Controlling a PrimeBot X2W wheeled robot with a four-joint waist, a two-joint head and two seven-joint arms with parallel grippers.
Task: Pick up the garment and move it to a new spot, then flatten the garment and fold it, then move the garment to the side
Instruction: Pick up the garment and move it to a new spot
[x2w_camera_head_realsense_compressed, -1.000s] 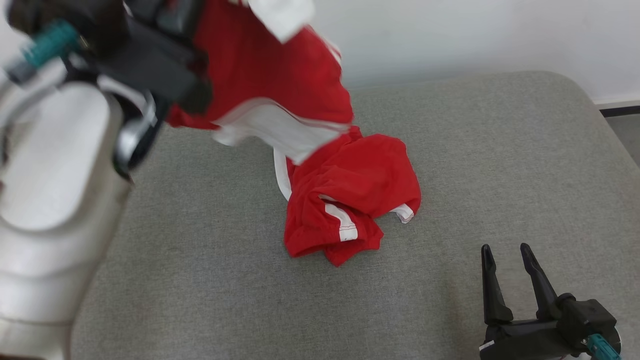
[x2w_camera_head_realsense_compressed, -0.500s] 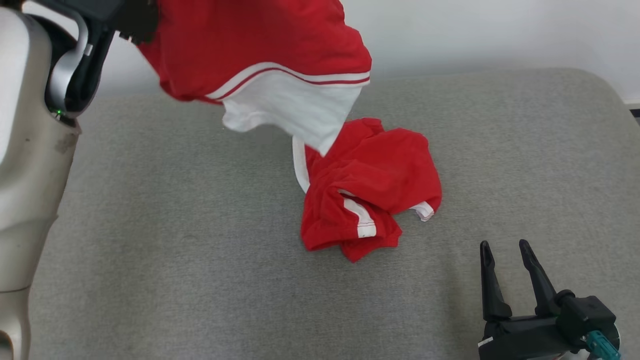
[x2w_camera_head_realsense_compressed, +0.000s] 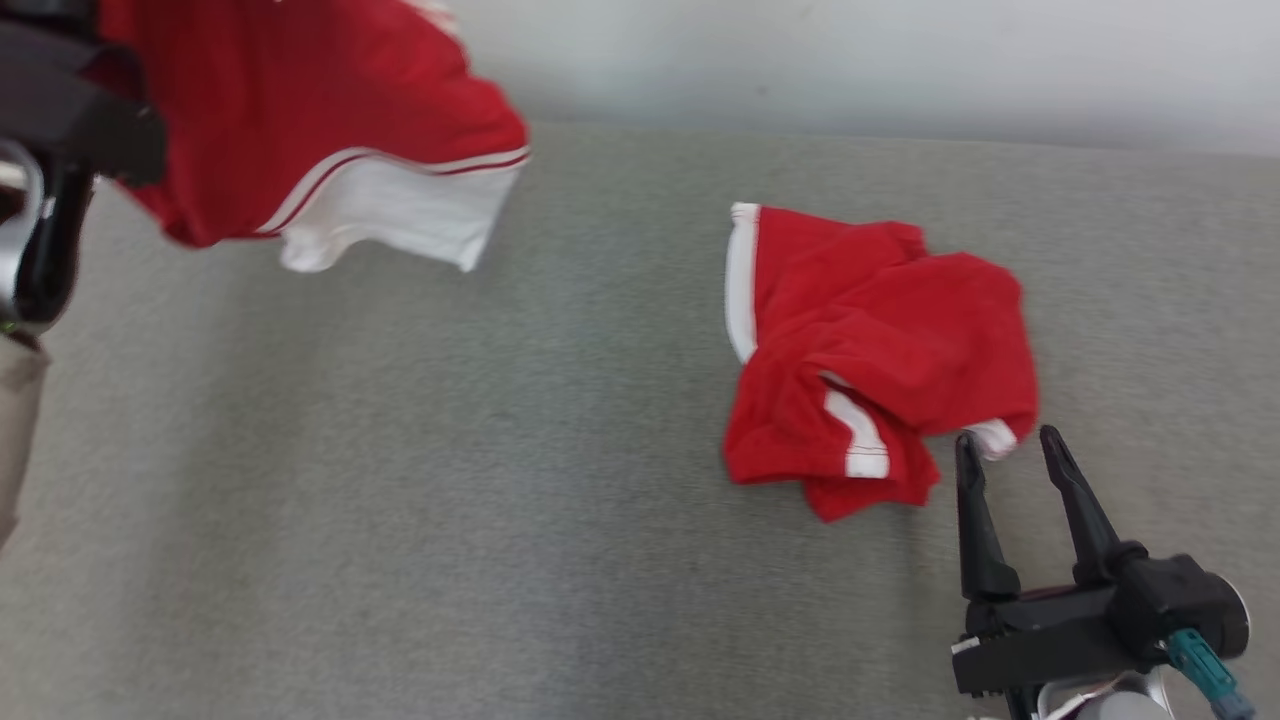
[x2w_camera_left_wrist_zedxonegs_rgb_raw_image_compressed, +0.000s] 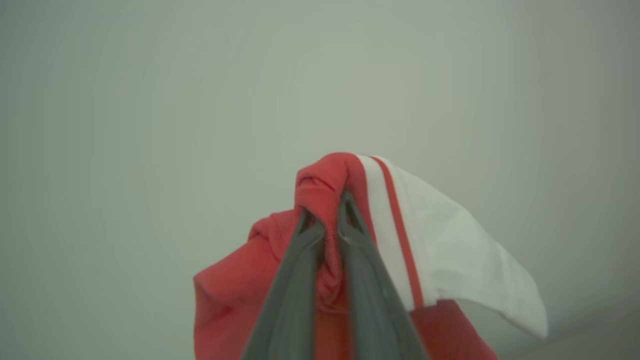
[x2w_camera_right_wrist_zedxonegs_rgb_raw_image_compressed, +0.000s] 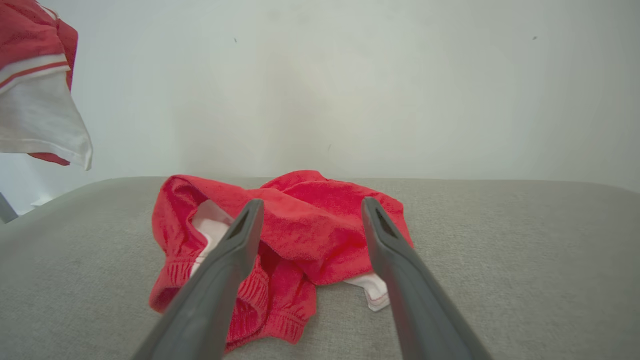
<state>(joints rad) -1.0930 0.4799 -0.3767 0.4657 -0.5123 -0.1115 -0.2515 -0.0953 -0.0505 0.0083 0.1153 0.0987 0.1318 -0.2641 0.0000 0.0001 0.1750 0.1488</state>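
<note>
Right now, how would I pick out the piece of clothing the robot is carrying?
Start at the wide grey padded surface below the pale wall. Above its left end, the left gripper is shut on a red garment with a broad white band. Unlike the other red garment, crumpled on the padding by the open right gripper, this one hangs in the air.

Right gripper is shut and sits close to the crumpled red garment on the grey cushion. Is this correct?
Not quite: the right gripper is open, not shut. The right wrist view shows its two fingers spread wide apart, gripping nothing. The rest holds: it sits close to the crumpled red garment on the grey cushion.
</note>
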